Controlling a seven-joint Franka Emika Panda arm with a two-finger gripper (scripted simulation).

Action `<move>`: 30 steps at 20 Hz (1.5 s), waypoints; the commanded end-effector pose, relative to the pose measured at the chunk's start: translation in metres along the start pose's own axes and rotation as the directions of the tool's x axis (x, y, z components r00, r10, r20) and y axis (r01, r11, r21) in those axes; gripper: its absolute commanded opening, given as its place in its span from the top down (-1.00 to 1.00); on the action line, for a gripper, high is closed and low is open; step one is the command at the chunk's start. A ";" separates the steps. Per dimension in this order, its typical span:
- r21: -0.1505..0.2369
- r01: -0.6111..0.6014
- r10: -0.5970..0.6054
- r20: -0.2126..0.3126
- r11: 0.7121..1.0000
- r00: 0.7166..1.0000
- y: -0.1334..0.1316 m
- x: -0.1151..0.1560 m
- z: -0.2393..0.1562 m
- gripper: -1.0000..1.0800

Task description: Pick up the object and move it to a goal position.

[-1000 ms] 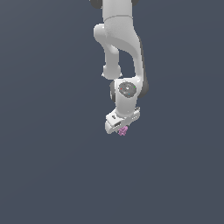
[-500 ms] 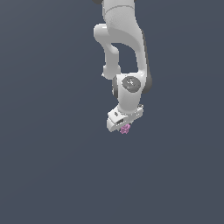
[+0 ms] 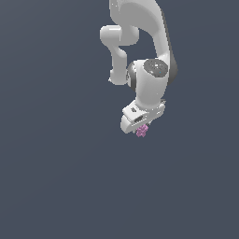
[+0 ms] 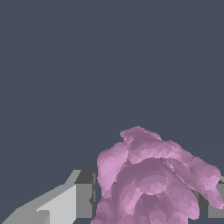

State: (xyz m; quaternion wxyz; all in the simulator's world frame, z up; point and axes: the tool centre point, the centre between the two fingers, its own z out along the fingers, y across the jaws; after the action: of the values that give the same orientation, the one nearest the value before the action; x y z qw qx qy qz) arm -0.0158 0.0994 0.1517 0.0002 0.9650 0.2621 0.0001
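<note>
You see a small pink-purple lumpy object (image 4: 153, 183) with a matt, faceted, knobbly surface. Beside it, the white gripper (image 3: 140, 127) looks like smooth, faintly glossy plastic, its finger pads (image 4: 85, 197) a flat matt grey. Behind the object, the dark slate backdrop (image 3: 51, 177) is uniformly matt.

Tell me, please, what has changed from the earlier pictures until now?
The arm has swung slightly toward the exterior view's right, carrying the gripper and the pink lump with it, rising as it goes. The grip has not changed: the lump stays between the fingers. The plain dark background looks the same.
</note>
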 end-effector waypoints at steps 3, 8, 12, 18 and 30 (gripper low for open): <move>0.000 0.001 -0.001 0.000 1.000 1.000 -0.012 0.015 -0.048 1.00; 0.000 0.001 -0.001 0.000 1.000 1.000 -0.024 0.031 -0.100 1.00; 0.000 0.001 -0.001 0.000 1.000 1.000 -0.033 0.044 -0.139 1.00; 0.001 0.001 -0.001 0.000 1.000 1.000 -0.045 0.062 -0.192 1.00; 0.001 -0.001 0.001 0.000 1.000 1.000 -0.061 0.090 -0.267 1.00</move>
State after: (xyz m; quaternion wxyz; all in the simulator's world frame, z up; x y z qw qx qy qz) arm 0.0290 0.1947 0.4111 -0.0002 0.9651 0.2619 0.0004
